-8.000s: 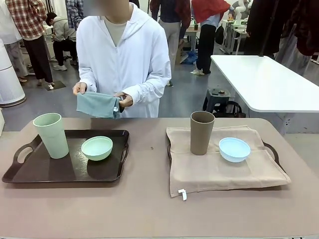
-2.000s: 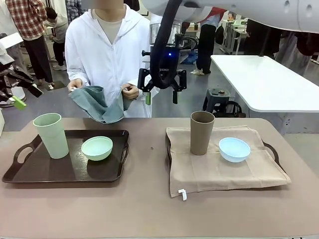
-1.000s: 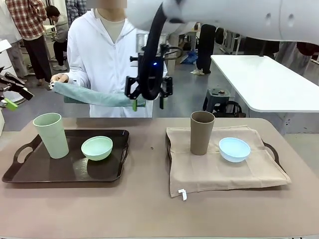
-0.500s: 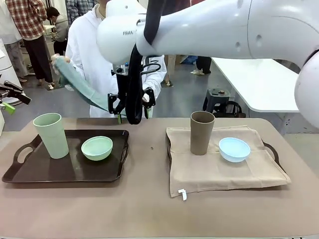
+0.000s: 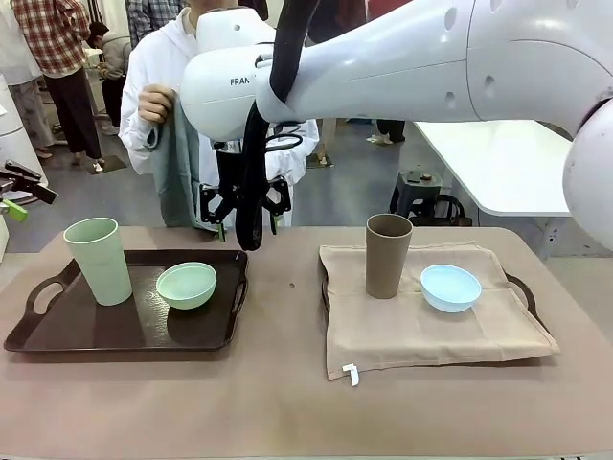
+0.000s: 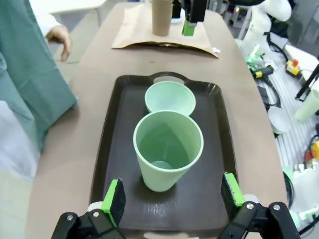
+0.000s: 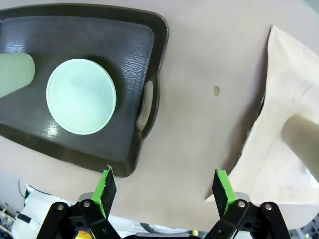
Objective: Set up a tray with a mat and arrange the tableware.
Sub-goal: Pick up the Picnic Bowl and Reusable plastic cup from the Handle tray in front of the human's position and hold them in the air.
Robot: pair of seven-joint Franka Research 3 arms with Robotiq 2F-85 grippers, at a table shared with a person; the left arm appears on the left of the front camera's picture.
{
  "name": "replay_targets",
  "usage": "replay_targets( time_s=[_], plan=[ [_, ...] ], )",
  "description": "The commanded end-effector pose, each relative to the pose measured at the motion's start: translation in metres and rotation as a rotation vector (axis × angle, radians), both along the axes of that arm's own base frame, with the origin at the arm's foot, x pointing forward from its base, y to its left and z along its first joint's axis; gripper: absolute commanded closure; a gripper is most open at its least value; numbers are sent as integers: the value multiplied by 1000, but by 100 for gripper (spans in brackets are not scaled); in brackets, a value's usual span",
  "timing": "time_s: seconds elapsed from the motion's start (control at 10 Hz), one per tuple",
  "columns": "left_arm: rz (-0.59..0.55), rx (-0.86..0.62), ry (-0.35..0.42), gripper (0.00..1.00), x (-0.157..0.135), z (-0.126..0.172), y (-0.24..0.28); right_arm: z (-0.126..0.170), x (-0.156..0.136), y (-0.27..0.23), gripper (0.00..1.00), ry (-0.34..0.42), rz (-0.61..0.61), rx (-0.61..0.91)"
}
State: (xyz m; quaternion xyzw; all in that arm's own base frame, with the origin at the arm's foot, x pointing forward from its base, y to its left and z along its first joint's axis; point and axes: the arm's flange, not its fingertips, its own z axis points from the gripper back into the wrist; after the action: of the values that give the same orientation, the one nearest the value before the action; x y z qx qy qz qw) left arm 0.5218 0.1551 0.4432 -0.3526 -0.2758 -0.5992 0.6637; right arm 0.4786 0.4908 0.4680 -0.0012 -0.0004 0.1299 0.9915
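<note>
Clearing step, by my reading: tableware comes off the dark tray (image 6: 112, 149) so the mat can go down. Both claws are spread wide, gripping nothing.

- Left claw (image 6: 173, 195) is lined up on the pale green cup (image 6: 168, 149), which stands on the tray.
- Right claw (image 7: 163, 191) hangs by the tray's near right corner, near the pale green bowl (image 7: 81, 96); its height is hard to judge.
- Straddle the cup squarely before closing.
- Teal mat (image 5: 182, 158) hangs from the person's hand (image 5: 153, 101) beyond the tray.

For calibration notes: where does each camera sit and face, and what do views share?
Front view: fixed on the robot's side, facing the person holding a teal cloth; right arm crosses in, right gripper open.
Left wrist view: off the dark tray's left end, looking along it at the pale green cup; open left gripper at bottom.
Right wrist view: looking down at the tray's right end and beige mat; own fingers at bottom.
Shared by all: the pale green bowl.
</note>
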Motion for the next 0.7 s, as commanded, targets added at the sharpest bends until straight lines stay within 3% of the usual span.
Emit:
replay_targets(
  time_s=[0.0, 0.1, 0.2, 0.4, 0.6],
  plan=[
    [-4, 6, -4, 0, -2, 4, -1, 0, 0, 1, 0, -4, -8, 6],
    [0, 0, 0, 0, 0, 0, 0, -13, 2, 4, 0, 41, -62, 72],
    [-15, -49, 14, 0, 2, -9, 1, -27, 5, 14, 0, -1, -156, 55],
    [-30, -67, -70, 0, 0, -25, 1, -42, 7, 29, 0, -7, -258, 113],
    [7, -44, -148, 0, -5, -45, -5, -51, 6, 41, 0, -13, -258, 136]
  ],
)
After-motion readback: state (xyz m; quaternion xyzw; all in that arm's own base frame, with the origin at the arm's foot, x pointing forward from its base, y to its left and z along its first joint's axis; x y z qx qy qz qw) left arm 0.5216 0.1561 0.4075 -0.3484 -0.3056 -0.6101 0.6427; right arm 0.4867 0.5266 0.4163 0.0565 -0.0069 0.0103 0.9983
